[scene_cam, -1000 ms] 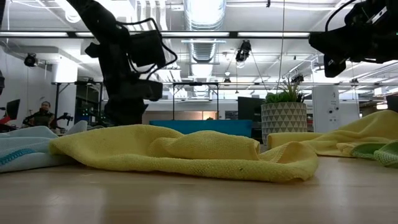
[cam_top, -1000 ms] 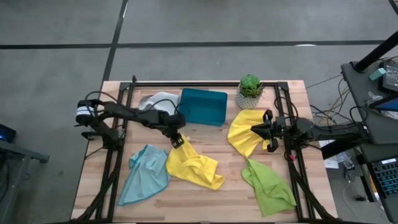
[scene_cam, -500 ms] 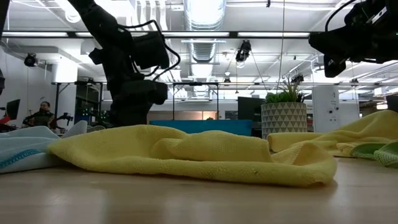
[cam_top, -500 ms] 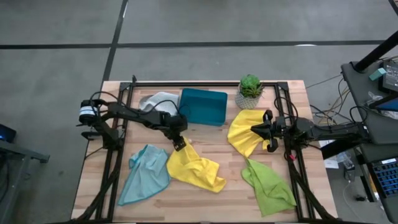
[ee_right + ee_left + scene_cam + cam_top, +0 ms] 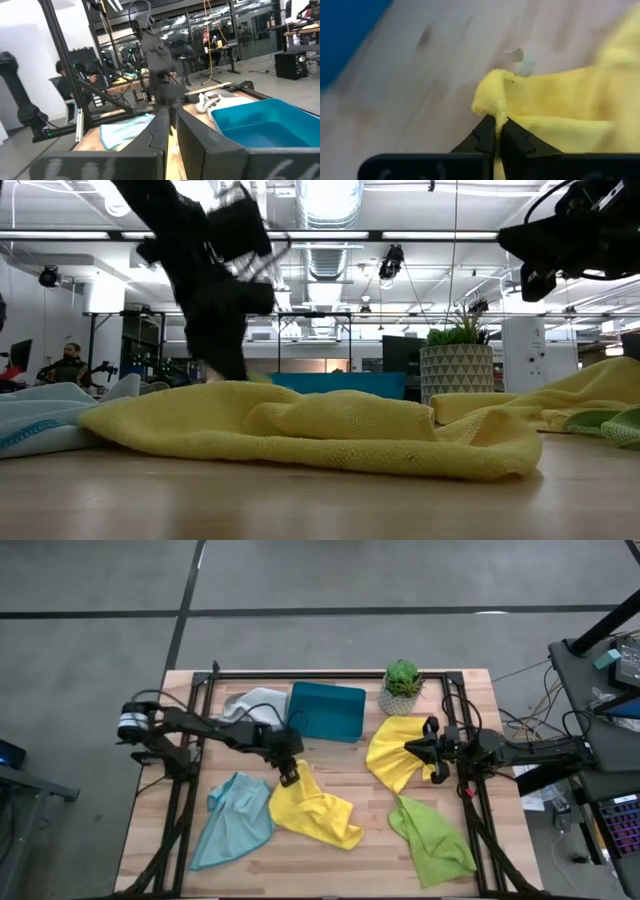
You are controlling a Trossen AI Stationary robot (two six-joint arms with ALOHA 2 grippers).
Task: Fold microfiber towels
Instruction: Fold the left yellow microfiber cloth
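Left pincer (image 5: 291, 778) clamped on the upper corner of the yellow towel (image 5: 310, 808), which trails toward lower right of frame; right pincer (image 5: 408, 748) closed, waiting farther right.

We look out past the right gripper (image 5: 171, 131), whose two dark fingers stand close together. Beyond them, across the table (image 5: 187, 111), the other arm (image 5: 156, 55) reaches down. A light blue towel (image 5: 122, 132) lies on the wood, a pale grey towel (image 5: 210, 101) sits beside the teal tray (image 5: 260, 122), and a person (image 5: 67, 85) sits behind the frame.
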